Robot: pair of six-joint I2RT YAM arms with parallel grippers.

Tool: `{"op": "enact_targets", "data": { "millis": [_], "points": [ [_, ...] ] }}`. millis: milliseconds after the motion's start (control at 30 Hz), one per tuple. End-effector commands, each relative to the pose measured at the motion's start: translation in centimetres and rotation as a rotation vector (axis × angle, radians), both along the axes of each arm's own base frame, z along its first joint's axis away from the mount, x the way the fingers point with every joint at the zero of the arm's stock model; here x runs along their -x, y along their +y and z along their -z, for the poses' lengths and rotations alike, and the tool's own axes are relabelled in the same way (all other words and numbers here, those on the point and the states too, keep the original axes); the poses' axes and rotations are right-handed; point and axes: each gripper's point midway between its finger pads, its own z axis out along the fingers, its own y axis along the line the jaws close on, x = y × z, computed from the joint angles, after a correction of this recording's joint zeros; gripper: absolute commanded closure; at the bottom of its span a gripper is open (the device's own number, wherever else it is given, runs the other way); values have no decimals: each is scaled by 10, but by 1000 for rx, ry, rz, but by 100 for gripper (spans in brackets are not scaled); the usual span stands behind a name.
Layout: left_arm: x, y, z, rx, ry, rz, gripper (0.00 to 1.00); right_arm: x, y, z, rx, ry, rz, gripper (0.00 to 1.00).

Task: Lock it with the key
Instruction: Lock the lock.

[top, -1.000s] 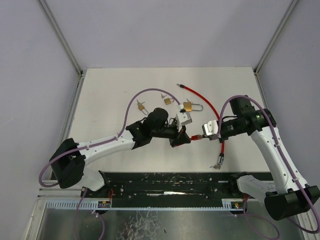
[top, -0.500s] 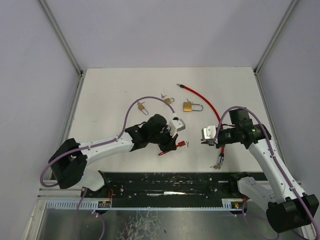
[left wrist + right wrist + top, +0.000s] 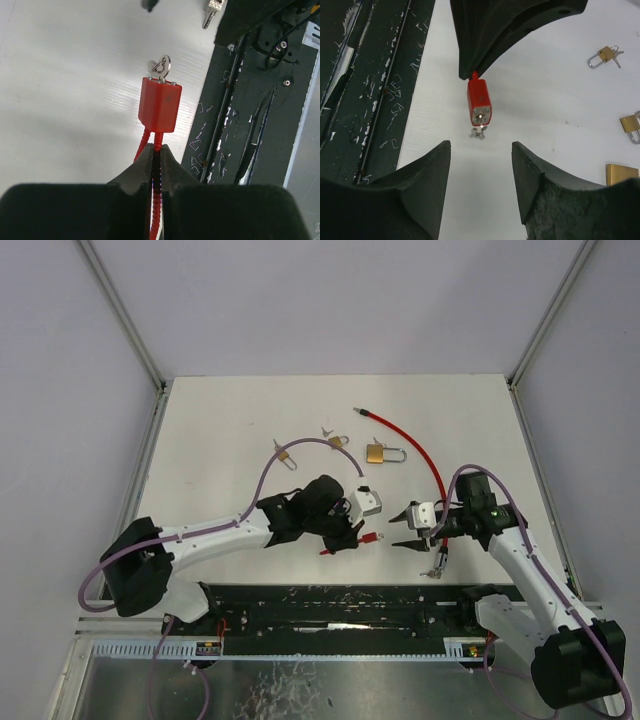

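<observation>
Red cable (image 3: 143,147) mostly hidden inside clamped left jaws; key (image 3: 161,65) tiny, indistinct.

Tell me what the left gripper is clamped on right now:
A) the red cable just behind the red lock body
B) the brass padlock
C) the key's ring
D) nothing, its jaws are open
A: in the left wrist view the left gripper is shut on the red cable right behind the red lock body, and the key sticks out of the body's far end untouched.
</observation>
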Motion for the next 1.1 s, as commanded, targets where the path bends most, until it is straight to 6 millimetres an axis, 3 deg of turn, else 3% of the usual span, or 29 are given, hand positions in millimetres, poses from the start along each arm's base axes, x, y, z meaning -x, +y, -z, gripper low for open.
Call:
{"op": "enact_targets", "data": {
  "millis": [0, 133, 633, 933, 1067],
  "points": [
    [-6, -8, -11, -13, -46, 14, 100, -7, 9, -15, -76, -42, -29, 42],
    [-4, -14, -17, 3, -44, 27, 100, -1, 10, -1, -71, -18, -32, 44],
    [-1, -22, -19, 0, -33, 51, 100, 0, 16, 5, -84, 39, -28, 53],
    [0, -24, -21, 4, -33, 55, 100, 0, 18, 12, -53, 44, -36, 71],
    [0, -24, -21, 4, -32, 55, 100, -1, 17, 18, -21, 13, -39, 73]
  ]
}}
